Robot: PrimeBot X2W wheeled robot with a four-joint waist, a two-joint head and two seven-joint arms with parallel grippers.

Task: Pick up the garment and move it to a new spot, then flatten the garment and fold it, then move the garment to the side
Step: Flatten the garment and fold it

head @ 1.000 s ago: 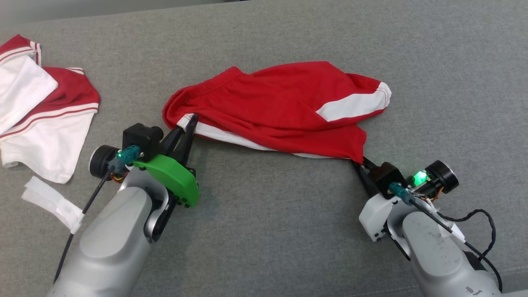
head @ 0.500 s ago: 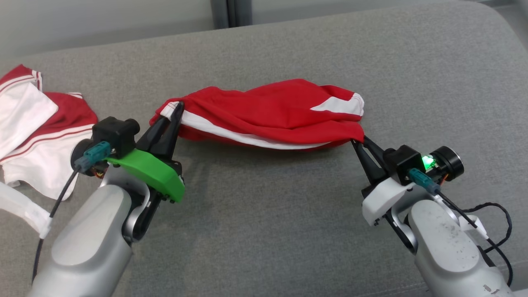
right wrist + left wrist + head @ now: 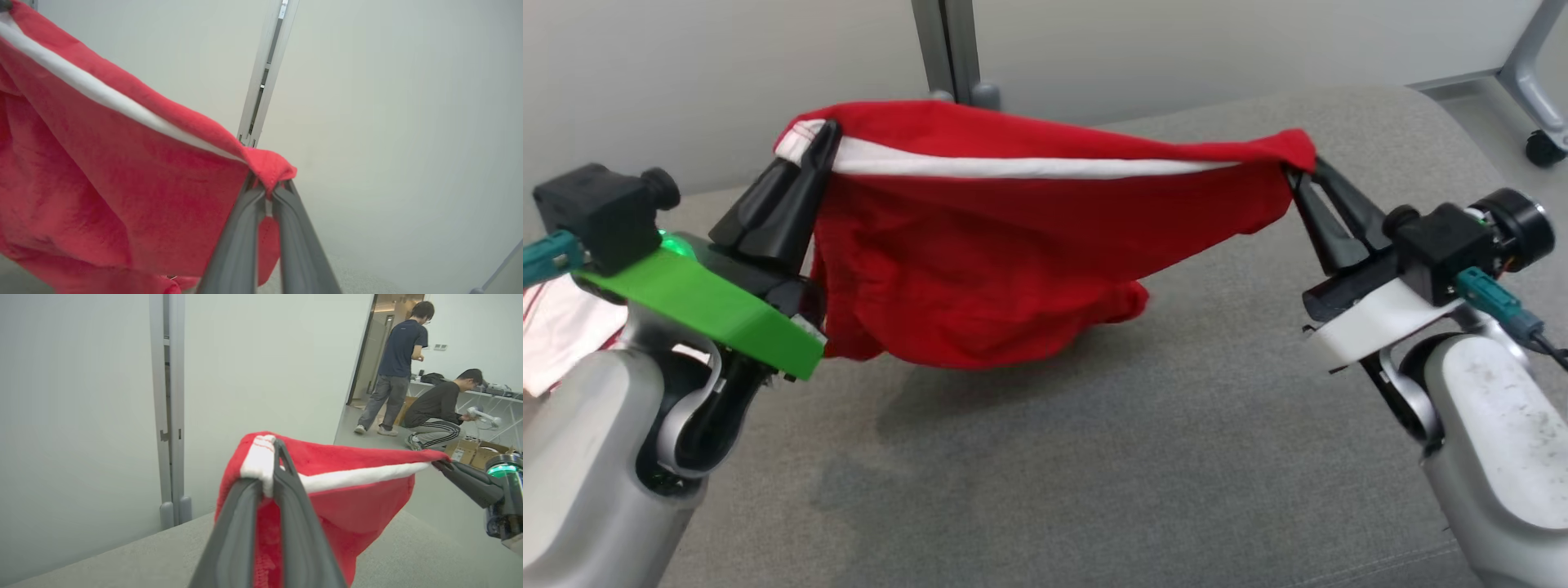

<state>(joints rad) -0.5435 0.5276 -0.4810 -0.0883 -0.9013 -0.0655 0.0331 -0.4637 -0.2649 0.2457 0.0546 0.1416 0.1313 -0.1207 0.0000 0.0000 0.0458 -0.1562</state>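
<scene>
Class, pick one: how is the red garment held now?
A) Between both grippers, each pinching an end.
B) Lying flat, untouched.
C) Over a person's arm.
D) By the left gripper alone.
A: the left gripper and right gripper each clamp an end of the red garment, which hangs between them.

Largely hidden behind left arm (image 3: 580,457), cut by picture's edge: white-and-red cloth (image 3: 556,335). Cut by right wrist view's bottom edge: red garment (image 3: 102,183).

One red garment (image 3: 980,269), a left gripper (image 3: 823,135) plus a right gripper (image 3: 1297,170) so two, and two people: standing person (image 3: 398,355), crouching person (image 3: 435,406).
</scene>
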